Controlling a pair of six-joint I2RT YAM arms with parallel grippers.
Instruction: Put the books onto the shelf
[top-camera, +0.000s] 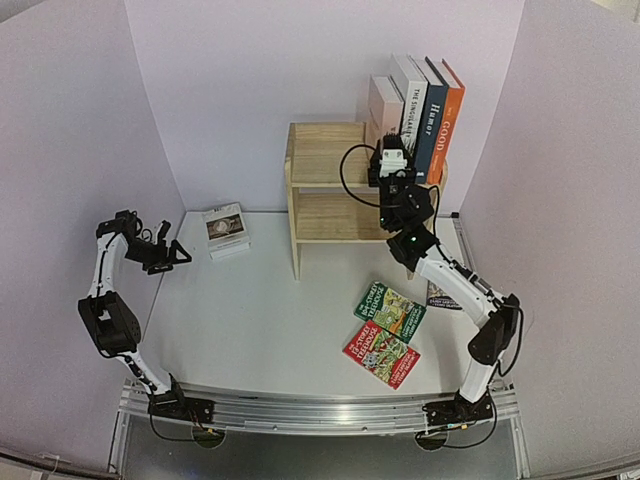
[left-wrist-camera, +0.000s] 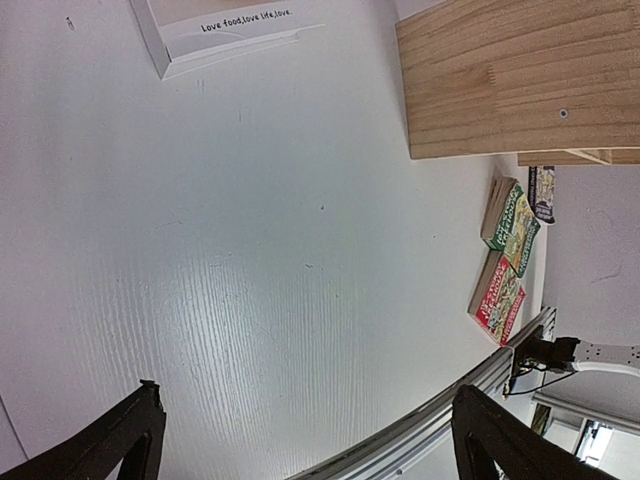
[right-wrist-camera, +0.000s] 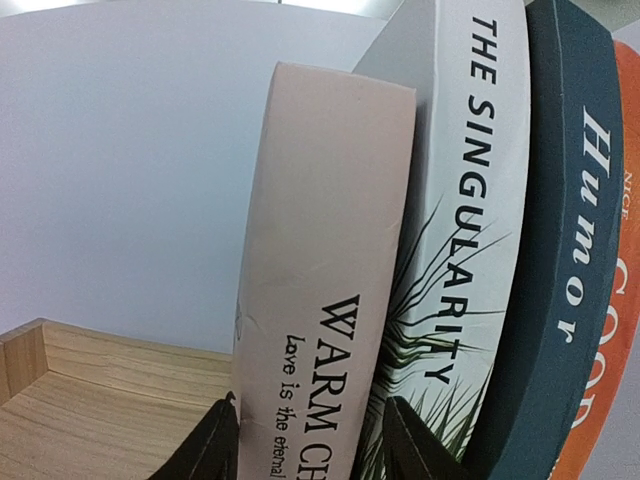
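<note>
We see a white tabletop carrying a wooden shelf at the back. A small white book lies left of it. In front right lie a green paperback, a red paperback and a dark paperback, partly hidden. Upright on the shelf top: pale book, white book, navy book, orange book.

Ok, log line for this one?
shelf: four standing books | right gripper: straddling pale book, grip unclear | left gripper: open | table: four loose books

Four books upright atop shelf — right end, lone book left, paperbacks in front

A lab test cell: pale panels enclose a white table with a metal rail.
</note>
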